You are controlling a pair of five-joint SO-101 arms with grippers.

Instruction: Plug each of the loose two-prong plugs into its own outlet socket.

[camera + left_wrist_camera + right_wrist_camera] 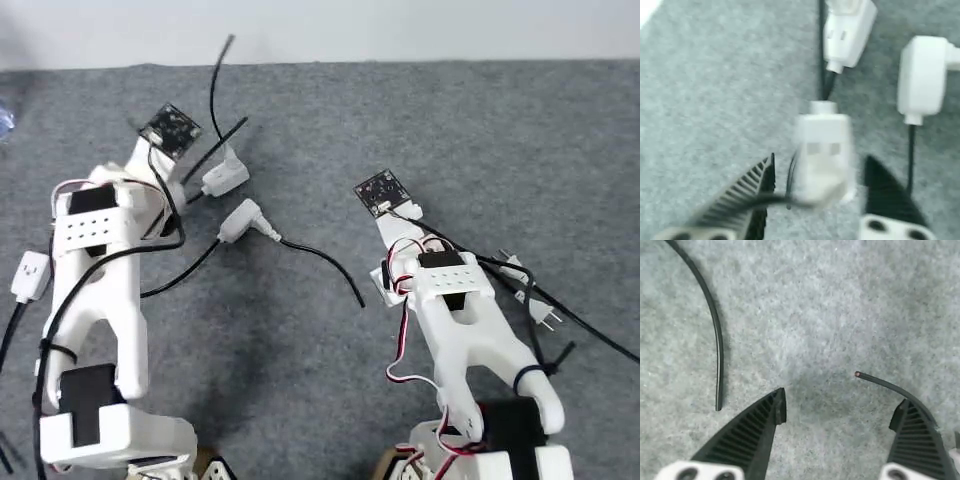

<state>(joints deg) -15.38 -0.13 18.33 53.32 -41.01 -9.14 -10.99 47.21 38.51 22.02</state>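
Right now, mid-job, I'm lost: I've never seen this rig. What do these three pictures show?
Two white robot arms, left arm and right arm, sit on a grey mat. The high view looks down on both; the other pictures come from a camera on each wrist. The left gripper is open around a white socket block, not clamped on it. The right gripper is open over the mat, near two black cable ends. Two-prong plugs lie beside the right arm.

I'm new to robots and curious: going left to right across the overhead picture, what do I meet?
A white rectangular outlet socket, white plastic left arm, white angled connector on black cable, white plastic right arm, small white two-prong plug.
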